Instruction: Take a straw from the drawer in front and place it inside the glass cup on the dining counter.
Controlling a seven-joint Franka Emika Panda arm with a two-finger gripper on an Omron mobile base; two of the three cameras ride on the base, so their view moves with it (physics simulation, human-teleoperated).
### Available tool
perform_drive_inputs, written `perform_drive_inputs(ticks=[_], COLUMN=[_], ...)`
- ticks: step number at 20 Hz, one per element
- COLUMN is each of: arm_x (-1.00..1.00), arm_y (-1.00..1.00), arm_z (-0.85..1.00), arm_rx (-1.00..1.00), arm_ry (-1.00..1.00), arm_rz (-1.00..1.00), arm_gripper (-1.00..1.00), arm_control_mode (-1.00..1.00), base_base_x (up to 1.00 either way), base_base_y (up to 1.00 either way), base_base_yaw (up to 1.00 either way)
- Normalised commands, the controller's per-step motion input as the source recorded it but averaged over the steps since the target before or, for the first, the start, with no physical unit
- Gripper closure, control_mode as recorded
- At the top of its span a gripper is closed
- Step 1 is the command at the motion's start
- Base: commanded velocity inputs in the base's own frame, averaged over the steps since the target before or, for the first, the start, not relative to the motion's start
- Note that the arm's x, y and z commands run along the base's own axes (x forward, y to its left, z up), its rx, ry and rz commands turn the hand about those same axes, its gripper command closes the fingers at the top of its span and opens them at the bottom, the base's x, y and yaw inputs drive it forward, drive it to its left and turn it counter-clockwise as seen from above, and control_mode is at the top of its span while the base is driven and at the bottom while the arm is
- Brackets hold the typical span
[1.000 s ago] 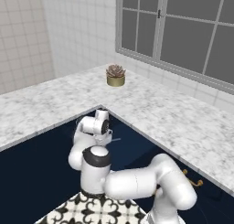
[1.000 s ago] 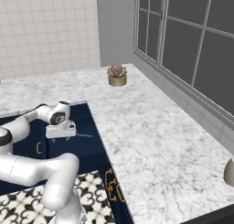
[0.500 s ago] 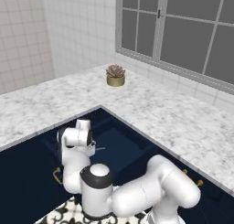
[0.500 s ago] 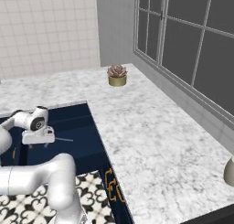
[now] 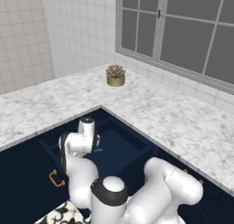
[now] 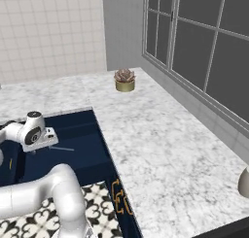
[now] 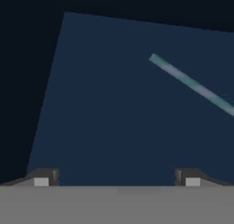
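The drawer [image 6: 73,157] stands pulled out, its dark navy floor [image 7: 114,104] under my hand. The straw [image 6: 61,148] lies flat on that floor, a thin pale stick. In the hand view the straw [image 7: 192,83] runs slantwise at the upper right, off to the side of the jaws. My gripper [image 7: 116,181] hangs over the drawer, open and holding nothing, both fingertips [image 7: 43,179] clear of the straw. From the right base view the gripper [image 6: 33,145] is just left of the straw. A greyish rounded thing [image 6: 244,181], cut by the frame edge, stands on the dining counter [image 6: 165,149]; it may be the glass cup.
A tan pot with a succulent [image 6: 125,80] stands at the back of the marble counter, near the window. The counter wraps around the drawer in an L. Brass handles [image 6: 119,198] show on the navy cabinet fronts below. Patterned floor tiles [image 6: 44,217] lie under the arm.
My hand has swung left and down, staying over the drawer's front part as it slid out. The jaws stayed open. The straw has moved left with the drawer.
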Motion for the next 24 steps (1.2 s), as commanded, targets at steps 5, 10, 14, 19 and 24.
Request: perform_drive_inputs(ticks=[5, 10, 14, 19, 24], arm_x=[0.76, 0.77, 0.72, 0.54, 0.05], arm_y=[-0.1, 0.0, 0.0, 0.0, 0.0], arm_z=[0.0, 0.0, -0.06, -0.31, -0.41], arm_rx=[0.01, 0.08, 0.07, 0.01, 0.0], arm_ry=[-0.12, 0.01, 0.1, 0.17, 0.17], arm_rz=[0.0, 0.0, 0.0, 0.0, 0.0], arm_gripper=[-1.0, -1.0, -1.0, -1.0, -1.0], arm_control_mode=[-1.0, -1.0, -1.0, -1.0, -1.0], base_base_x=[0.0, 0.0, 0.0, 0.0, 0.0], base_base_y=[0.0, 0.0, 0.0, 0.0, 0.0], base_base_yaw=[0.0, 0.0, 0.0, 0.0, 0.0])
